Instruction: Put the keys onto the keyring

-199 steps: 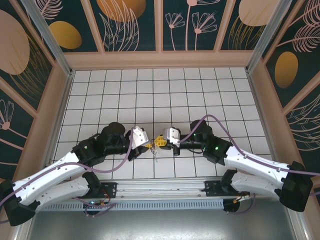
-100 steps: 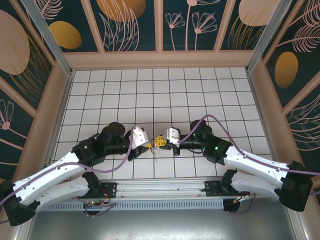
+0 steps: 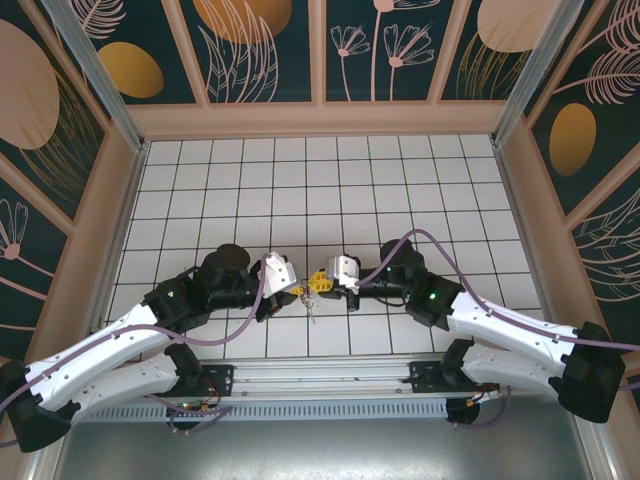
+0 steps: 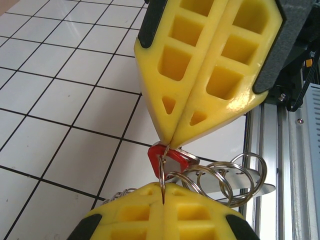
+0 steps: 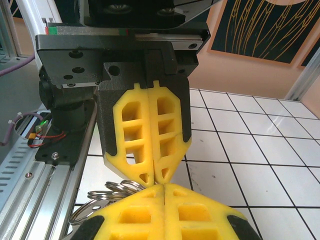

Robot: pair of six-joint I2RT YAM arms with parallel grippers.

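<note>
Key [image 4: 170, 156]: the red plastic head sits right in the gap between the two gripper tips, seen from the left wrist. It hangs directly under the tip of the right gripper [image 4: 169, 142], whose yellow fingers are pressed together and nip the top edge of the head. The blade cannot be made out.

Left gripper [image 4: 164, 189]: fingers also pressed together, tip pointing straight at the right one, just short of touching. A thin wire ring stands edge-on at its tip, running from the red head down into the seam between the fingers. It reads as pinched there.

Keyring [image 4: 222, 174]: a cluster of overlapping wire rings fans out from the key head, just beside the left gripper's tip on the side towards the aluminium rail [image 4: 280, 150]. From the right wrist the same rings lie just beside that gripper's own fingertips, on the rail side. The oval loop cannot be told apart from here.

Top view: both tips meet nose to nose above the white tiled table [image 3: 400, 180], close to its near edge, and something small dangles just below the meeting point.
</note>
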